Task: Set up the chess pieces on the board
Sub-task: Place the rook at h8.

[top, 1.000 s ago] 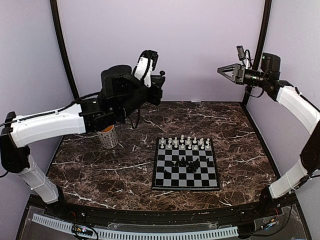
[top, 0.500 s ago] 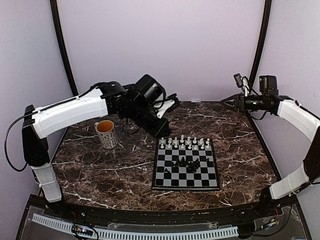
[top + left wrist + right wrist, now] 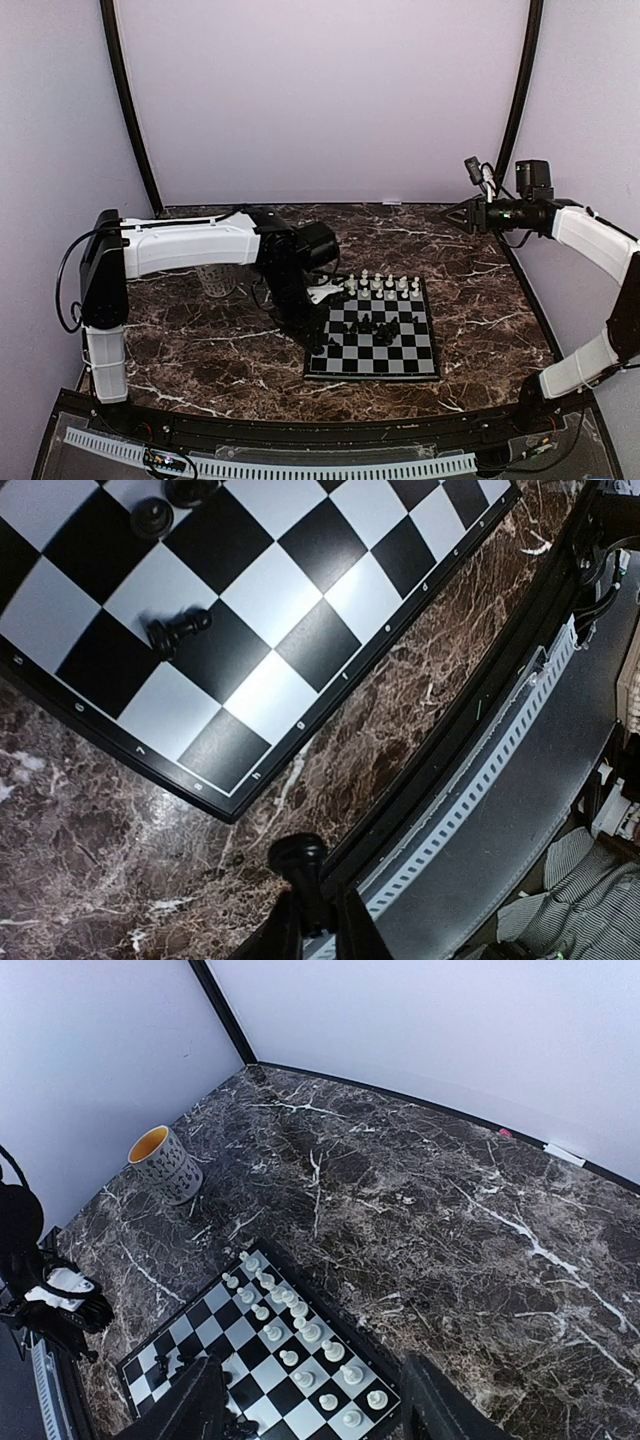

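Our left pincer (image 3: 315, 905) is clamped tight on a small black piece (image 3: 298, 855), whose round head shows just past the tips. The pincer hangs over the bare surface (image 3: 100, 820), just off a corner of the board (image 3: 300, 610). The rim is near the tips but not under them, and the squares spread out ahead.

We judge the step in hand to be setting this piece on one of the empty squares closest to that corner. To do it well, we carry it over the rim with room to spare and centre it above a single square. We lower it until the base sits flat, then part the jaws only a little and lift straight up.

A fallen piece (image 3: 178, 630) lies on its side a few squares in from the corner, ahead of the tips. A standing piece (image 3: 152, 518) is just beyond it. We keep clear of both, since a brush would likely roll or topple them.

Further across, the black cluster (image 3: 375, 325) sits mid-board. The white row (image 3: 375, 285) lines the side of the board farthest from the left pincer.

Our right pincer (image 3: 310, 1362) stands about half open and holds nothing. It is raised over the far right of the surface, with the board well apart from it, below and ahead.
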`<action>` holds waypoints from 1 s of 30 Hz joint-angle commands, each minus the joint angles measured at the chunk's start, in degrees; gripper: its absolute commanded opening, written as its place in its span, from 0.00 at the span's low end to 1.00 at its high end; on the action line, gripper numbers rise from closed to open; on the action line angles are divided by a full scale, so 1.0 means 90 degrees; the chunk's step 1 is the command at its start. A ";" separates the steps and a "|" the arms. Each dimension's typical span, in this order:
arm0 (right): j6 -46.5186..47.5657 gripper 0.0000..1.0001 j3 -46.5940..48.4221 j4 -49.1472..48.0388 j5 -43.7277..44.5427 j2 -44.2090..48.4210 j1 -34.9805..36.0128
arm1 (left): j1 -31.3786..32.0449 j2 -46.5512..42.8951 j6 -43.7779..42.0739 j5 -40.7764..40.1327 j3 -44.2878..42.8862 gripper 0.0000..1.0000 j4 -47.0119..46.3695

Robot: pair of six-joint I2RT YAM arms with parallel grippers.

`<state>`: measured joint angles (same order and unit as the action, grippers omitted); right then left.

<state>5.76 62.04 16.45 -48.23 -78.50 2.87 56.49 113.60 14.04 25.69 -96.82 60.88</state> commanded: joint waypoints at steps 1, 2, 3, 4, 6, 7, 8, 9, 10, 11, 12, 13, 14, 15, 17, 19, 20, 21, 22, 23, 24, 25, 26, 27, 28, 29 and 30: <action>0.0060 0.61 -0.0104 -0.0319 -0.0167 0.0146 -0.0017 | 0.0012 0.0027 0.0190 0.0614 0.0192 0.00 0.0276; 0.0071 0.61 -0.0119 -0.0330 -0.0176 0.0152 -0.0017 | 0.0012 0.0076 0.0242 0.0635 0.0233 0.00 0.0281; 0.0073 0.62 -0.0134 -0.0338 -0.0183 0.0144 -0.0017 | 0.0012 0.0114 0.0259 0.0604 0.0221 0.00 0.0313; 0.0073 0.62 -0.0143 -0.0342 -0.0195 0.0132 -0.0017 | 0.0017 0.0210 0.0284 0.0485 0.0211 0.00 0.0381; 0.0073 0.61 -0.0155 -0.0360 -0.0222 0.0120 -0.0017 | 0.0013 0.0372 0.0294 0.0359 0.0164 0.00 0.0443; 0.0073 0.61 -0.0164 -0.0370 -0.0227 0.0119 -0.0017 | 0.0013 0.0428 0.0299 0.0307 0.0106 0.00 0.0469; 0.0073 0.61 -0.0172 -0.0379 -0.0235 0.0121 -0.0025 | 0.0013 0.0547 0.0316 0.0269 0.0061 0.00 0.0490; 0.0073 0.61 -0.0179 -0.0379 -0.0245 0.0116 -0.0018 | 0.0012 0.0608 0.0325 0.0148 -0.0054 0.00 0.0535; 0.0068 0.61 -0.0189 -0.0394 -0.0261 0.0111 -0.0019 | 0.0012 0.0724 0.0332 0.0087 -0.0112 0.00 0.0557; 0.0072 0.61 -0.0194 -0.0391 -0.0266 0.0109 -0.0019 | 0.0012 0.0770 0.0334 -0.0015 -0.0229 0.00 0.0591; 0.0073 0.61 -0.0194 -0.0400 -0.0266 0.0109 -0.0017 | 0.0012 0.0850 0.0334 -0.0063 -0.0283 0.00 0.0599; 0.0080 0.61 -0.0195 -0.0397 -0.0266 0.0109 -0.0019 | 0.0012 0.0877 0.0334 -0.0101 -0.0362 0.00 0.0601; 0.0091 0.61 -0.0194 -0.0393 -0.0266 0.0109 -0.0016 | 0.0012 0.0921 0.0334 -0.0111 -0.0398 0.00 0.0600; 0.0097 0.61 -0.0199 -0.0387 -0.0266 0.0108 -0.0019 | 0.0012 0.0956 0.0334 -0.0118 -0.0454 0.02 0.0592; 0.0116 0.61 -0.0204 -0.0387 -0.0259 0.0097 -0.0019 | 0.0012 0.1007 0.0334 -0.0125 -0.0516 0.04 0.0589; 0.0131 0.61 -0.0204 -0.0382 -0.0257 0.0100 -0.0017 | 0.0017 0.1047 0.0326 -0.0134 -0.0540 0.05 0.0582; 0.0132 0.61 -0.0204 -0.0382 -0.0262 0.0099 -0.0017 | 0.0014 0.1058 0.0325 -0.0152 -0.0545 0.05 0.0585; 0.0132 0.61 -0.0211 -0.0382 -0.0266 0.0091 -0.0015 | 0.0013 0.1083 0.0320 -0.0170 -0.0555 0.05 0.0588; 0.0129 0.61 -0.0211 -0.0382 -0.0266 0.0089 -0.0018 | 0.0013 0.1091 0.0317 -0.0174 -0.0564 0.05 0.0593; 0.0126 0.61 -0.0209 -0.0389 -0.0266 0.0094 -0.0024 | 0.0013 0.1104 0.0310 -0.0183 -0.0568 0.05 0.0597; 0.0130 0.61 -0.0213 -0.0384 -0.0266 0.0087 -0.0022 | 0.0015 0.1106 0.0308 -0.0186 -0.0570 0.05 0.0598; 0.0126 0.61 -0.0214 -0.0387 -0.0266 0.0088 -0.0011 | 0.0014 0.1115 0.0306 -0.0193 -0.0570 0.05 0.0598; 0.0130 0.61 -0.0214 -0.0391 -0.0266 0.0077 -0.0016 | 0.0013 0.1116 0.0305 -0.0187 -0.0583 0.05 0.0594; 0.0126 0.61 -0.0214 -0.0399 -0.0266 0.0074 -0.0017 | 0.0013 0.1125 0.0298 -0.0173 -0.0592 0.05 0.0590; 0.0131 0.61 -0.0214 -0.0403 -0.0266 0.0070 -0.0021 | 0.0015 0.1126 0.0292 -0.0165 -0.0610 0.05 0.0582; 0.0124 0.61 -0.0209 -0.0397 -0.0266 0.0063 -0.0020 | 0.0019 0.1127 0.0287 -0.0167 -0.0620 0.05 0.0571; 0.0122 0.61 -0.0213 -0.0406 -0.0275 0.0062 -0.0017 | 0.0014 0.1132 0.0286 -0.0174 -0.0627 0.05 0.0570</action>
<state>6.52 60.51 14.96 -49.78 -78.50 2.87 56.49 123.90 16.95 24.43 -100.99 64.45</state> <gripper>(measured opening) 0.609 0.105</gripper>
